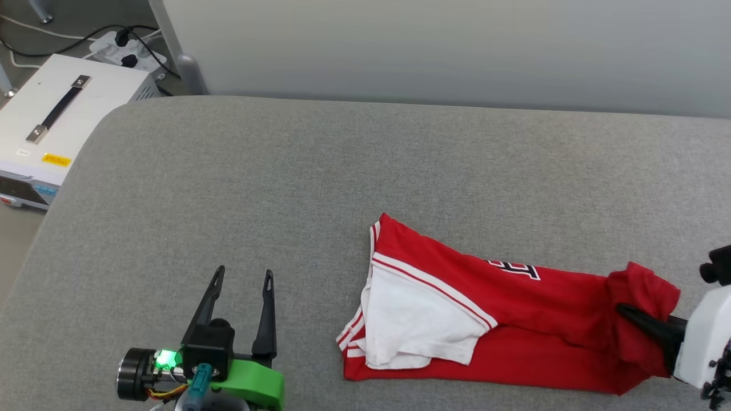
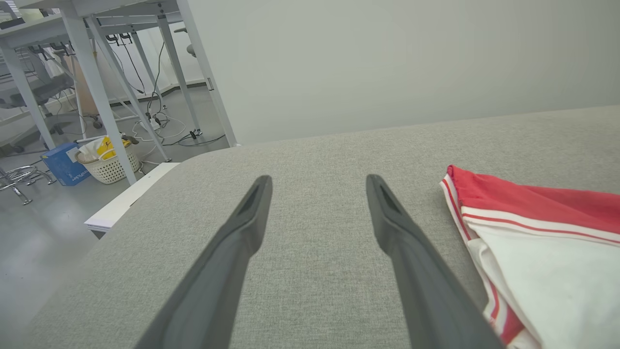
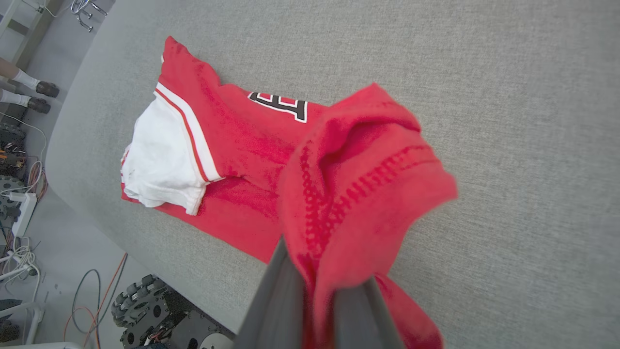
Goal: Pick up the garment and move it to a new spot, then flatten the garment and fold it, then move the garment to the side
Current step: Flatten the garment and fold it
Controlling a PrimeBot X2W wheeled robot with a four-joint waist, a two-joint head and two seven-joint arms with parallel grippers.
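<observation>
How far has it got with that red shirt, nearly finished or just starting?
Looks about midway. Done: the garment lies on the grey surface as a narrow strip, white sleeve on top, so some folding seems done. In hand: the right gripper pinches its bunched hem end; the left gripper is open, empty. Left: finishing the fold, moving it aside.

The bunched hem of the garment [image 1: 514, 319] hides the jaw tips of the right gripper [image 1: 628, 313], and a fold above it cuts off the black lettering [image 1: 517, 268].
</observation>
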